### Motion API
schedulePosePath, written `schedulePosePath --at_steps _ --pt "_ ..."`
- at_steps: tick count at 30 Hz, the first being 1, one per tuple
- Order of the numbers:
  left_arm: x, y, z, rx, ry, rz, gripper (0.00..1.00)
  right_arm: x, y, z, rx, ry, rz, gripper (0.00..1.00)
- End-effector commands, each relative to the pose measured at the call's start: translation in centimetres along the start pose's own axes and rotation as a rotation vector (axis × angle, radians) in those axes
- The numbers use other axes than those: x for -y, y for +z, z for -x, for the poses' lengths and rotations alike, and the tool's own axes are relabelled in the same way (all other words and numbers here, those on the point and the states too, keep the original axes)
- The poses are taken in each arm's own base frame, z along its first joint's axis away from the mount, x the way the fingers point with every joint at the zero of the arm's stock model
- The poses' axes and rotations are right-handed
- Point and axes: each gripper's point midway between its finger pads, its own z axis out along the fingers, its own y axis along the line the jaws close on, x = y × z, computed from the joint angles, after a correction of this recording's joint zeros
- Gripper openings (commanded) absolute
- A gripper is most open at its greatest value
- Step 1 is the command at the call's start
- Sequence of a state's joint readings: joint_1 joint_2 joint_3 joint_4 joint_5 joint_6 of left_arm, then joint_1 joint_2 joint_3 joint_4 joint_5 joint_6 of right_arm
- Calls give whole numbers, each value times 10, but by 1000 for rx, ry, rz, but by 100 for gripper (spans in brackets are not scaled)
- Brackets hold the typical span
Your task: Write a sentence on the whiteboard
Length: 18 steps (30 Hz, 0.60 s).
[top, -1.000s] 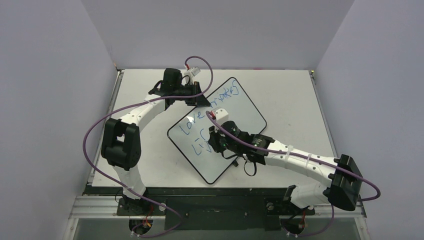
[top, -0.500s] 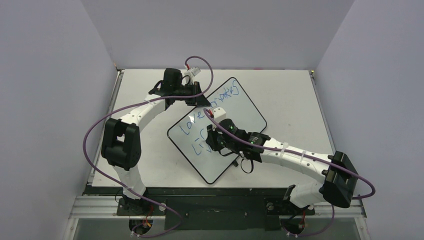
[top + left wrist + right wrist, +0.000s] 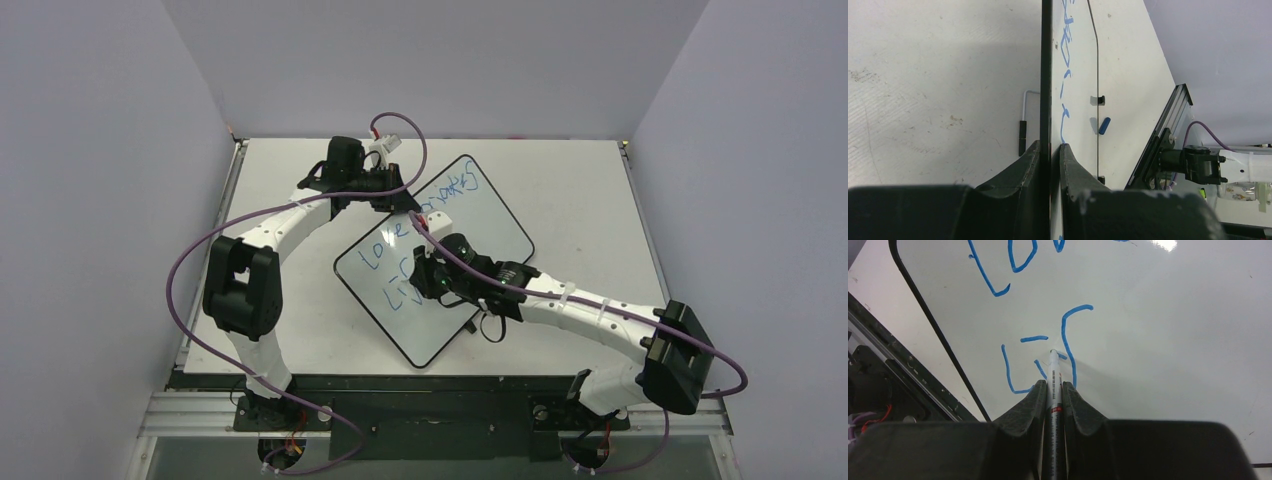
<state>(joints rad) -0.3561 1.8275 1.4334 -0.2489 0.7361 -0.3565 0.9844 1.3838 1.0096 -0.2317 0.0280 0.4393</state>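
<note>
The large glossy white rectangular whiteboard [image 3: 490, 225] with its thin black rim is set askew on the matte white bench [image 3: 580, 180], and its far edge is clamped by the left tool [image 3: 1050, 145]. A slim white marker [image 3: 1052, 367] is gripped by the right tool [image 3: 1054, 384]. Its tip is pressed onto the lower line of the blue handwritten sentence [image 3: 383, 247].

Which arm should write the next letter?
Right. The right hand grips the marker, its tip on the whiteboard at the unfinished sentence. The left hand only pinches the whiteboard's edge.
</note>
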Motion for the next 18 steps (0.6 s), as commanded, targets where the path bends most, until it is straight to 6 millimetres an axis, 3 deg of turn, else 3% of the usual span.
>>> schedulePosePath --at_steps 1,8,18 --pt "12 4 -3 -16 82 -4 0 18 7 9 25 32 -54 0" --pt "13 5 -3 -17 83 -5 0 34 2 13 32 35 -96 0" --pt "13 4 -2 -17 83 -2 0 34 -1 18 39 35 -97 0"
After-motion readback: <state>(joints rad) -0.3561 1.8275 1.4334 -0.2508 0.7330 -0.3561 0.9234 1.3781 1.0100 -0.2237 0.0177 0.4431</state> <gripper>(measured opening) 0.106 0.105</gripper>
